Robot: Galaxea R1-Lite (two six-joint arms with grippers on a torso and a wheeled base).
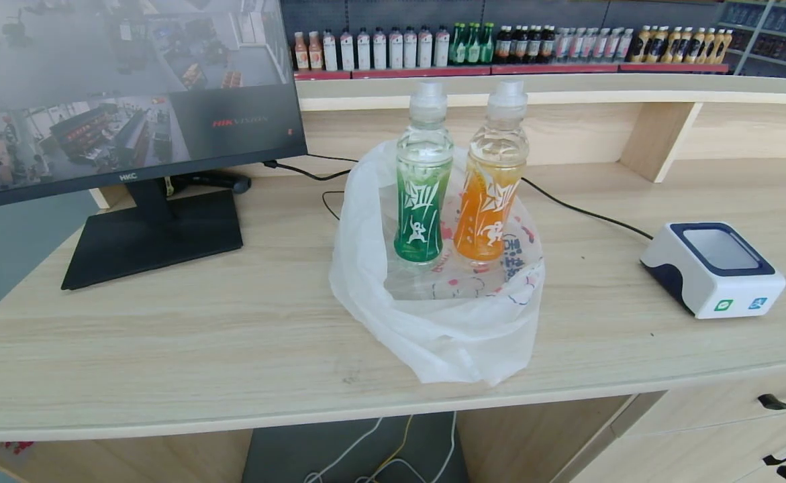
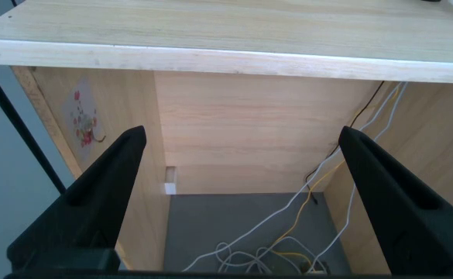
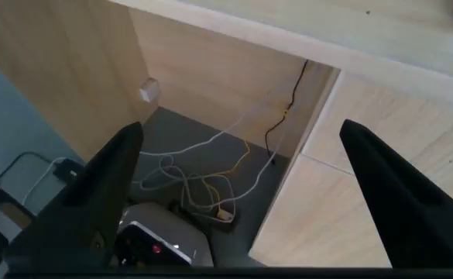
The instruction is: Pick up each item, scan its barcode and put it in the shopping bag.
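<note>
A green-labelled bottle [image 1: 423,182] and an orange-labelled bottle [image 1: 492,181] stand upright side by side inside a white plastic shopping bag [image 1: 433,322] on the wooden counter [image 1: 164,335]. A white and dark blue barcode scanner [image 1: 713,268] sits on the counter to the right of the bag. My left gripper [image 2: 241,163] is open below the counter's front edge, facing the space under it. My right gripper [image 3: 241,155] is also open with nothing between its fingers, low in front of the counter's underside.
A monitor [image 1: 117,87] on a black stand [image 1: 158,235] occupies the counter's left. A black cable [image 1: 587,213] runs from the scanner behind the bag. Loose cables [image 3: 203,178] lie on the floor under the counter. Drawers [image 1: 721,429] are at the lower right.
</note>
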